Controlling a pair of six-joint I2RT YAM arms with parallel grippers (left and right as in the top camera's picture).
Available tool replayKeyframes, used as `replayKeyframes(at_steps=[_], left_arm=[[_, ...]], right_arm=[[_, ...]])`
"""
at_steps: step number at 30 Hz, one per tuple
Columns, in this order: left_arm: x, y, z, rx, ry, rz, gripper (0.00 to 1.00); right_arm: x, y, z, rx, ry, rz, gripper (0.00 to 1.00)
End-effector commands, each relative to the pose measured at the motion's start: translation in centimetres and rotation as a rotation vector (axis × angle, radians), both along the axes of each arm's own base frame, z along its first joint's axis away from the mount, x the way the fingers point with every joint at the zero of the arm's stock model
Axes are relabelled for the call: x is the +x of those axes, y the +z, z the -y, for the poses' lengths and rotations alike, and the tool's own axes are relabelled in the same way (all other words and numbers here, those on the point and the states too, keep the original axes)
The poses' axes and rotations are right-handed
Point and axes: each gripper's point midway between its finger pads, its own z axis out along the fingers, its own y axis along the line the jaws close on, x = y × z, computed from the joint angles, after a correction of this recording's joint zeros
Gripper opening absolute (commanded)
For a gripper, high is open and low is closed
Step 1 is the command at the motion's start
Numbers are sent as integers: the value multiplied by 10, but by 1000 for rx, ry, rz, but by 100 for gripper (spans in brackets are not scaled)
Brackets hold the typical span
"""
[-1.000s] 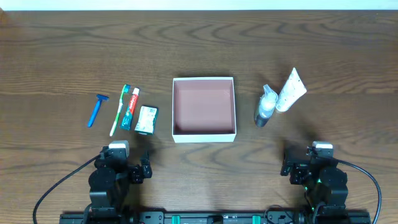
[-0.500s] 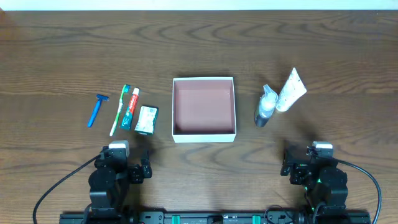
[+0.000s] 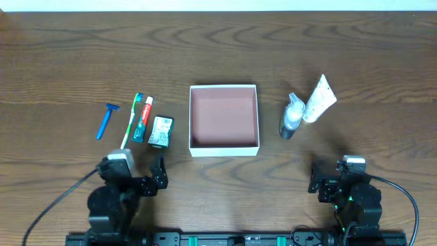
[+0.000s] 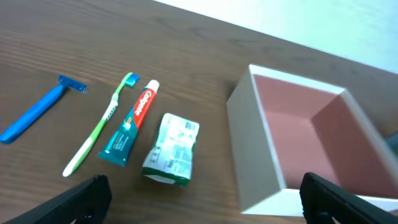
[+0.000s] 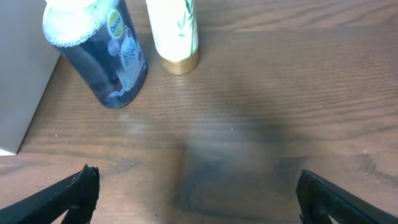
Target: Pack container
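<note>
Overhead cam straight down; wrist cams low, close, fwd; left shares container (image 3: 224, 150).

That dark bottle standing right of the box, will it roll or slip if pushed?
The bottle stands upright, so a sideways push would probably slide or tip it, perhaps toward the white tube beside it. Its plastic looks smooth, likely slippery in a grip. It seems full of liquid, so probably heavy for its size.

colgate on toothpaste tube (image 4: 130, 124); other labels unreadable
</note>
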Motion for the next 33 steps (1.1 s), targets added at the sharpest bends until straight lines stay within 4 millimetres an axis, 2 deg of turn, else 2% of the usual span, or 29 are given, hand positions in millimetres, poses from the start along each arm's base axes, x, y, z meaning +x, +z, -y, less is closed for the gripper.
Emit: replayKeyframes(at_steps=[1, 5, 11, 13, 15, 20, 23, 29, 33], left_arm=[[4, 24, 2, -53, 10, -49, 98], [22, 44, -8, -21, 64, -173, 98], [64, 68, -31, 205, 80, -375, 98], [80, 75, -37, 228, 79, -422, 98], [95, 83, -49, 236, 101, -454, 98], [127, 100, -92, 216, 213, -470, 98], [131, 101, -111, 204, 262, -475, 98], [122, 95, -137, 249, 286, -510, 98], [123, 77, -155, 316, 246, -573, 98]], right_arm=[[0, -1, 0, 0, -1, -3, 99], [0, -1, 0, 0, -1, -3, 99], [0, -1, 0, 0, -1, -3, 99], [0, -1, 0, 0, -1, -3, 99], [0, -1, 0, 0, -1, -3, 99], [0, -1, 0, 0, -1, -3, 99], [0, -1, 0, 0, -1, -3, 99], [0, -1, 0, 0, -1, -3, 99], [0, -1, 0, 0, -1, -3, 99]])
